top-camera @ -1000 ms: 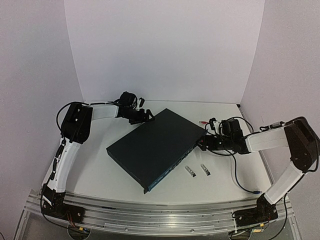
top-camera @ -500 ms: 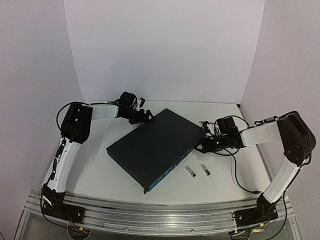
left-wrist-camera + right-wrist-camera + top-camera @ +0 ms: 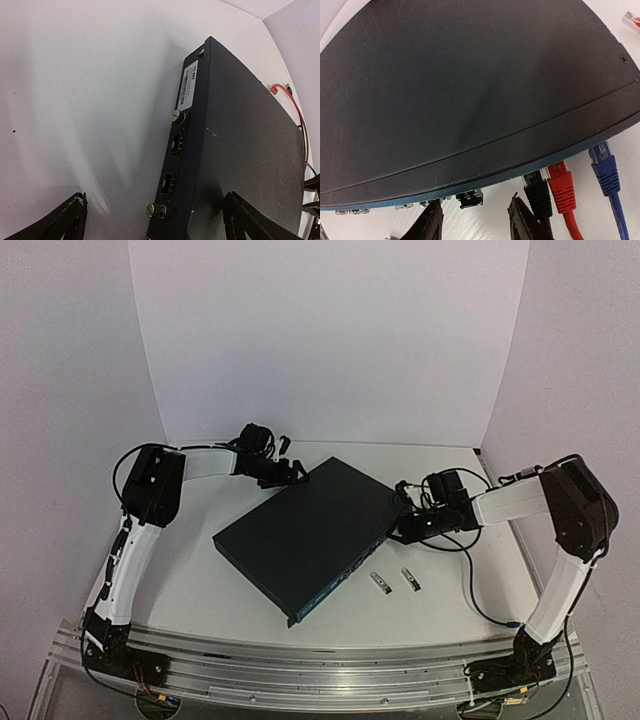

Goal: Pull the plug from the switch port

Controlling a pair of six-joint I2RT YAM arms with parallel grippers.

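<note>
The switch (image 3: 305, 532) lies flat and slantwise on the white table, its port edge (image 3: 485, 181) turned toward the right arm. A small dark plug (image 3: 469, 199) juts from one port. My right gripper (image 3: 475, 221) straddles it, open, with a gap on each side between plug and fingers (image 3: 428, 223). In the top view this gripper (image 3: 402, 529) sits at the switch's right corner. Black (image 3: 537, 192), red (image 3: 561, 186) and blue (image 3: 604, 169) cable plugs sit in ports to the right. My left gripper (image 3: 162, 222) stands wide open across the switch's far edge (image 3: 175, 165).
Two small loose metal modules (image 3: 379, 582) (image 3: 408, 579) lie on the table in front of the port edge. Cables (image 3: 470, 580) trail from the switch past the right arm. White walls close in the back and both sides.
The right gripper has moved left up to the switch's port edge and its jaws have narrowed around the small dark plug. The left arm and the switch have not moved.
</note>
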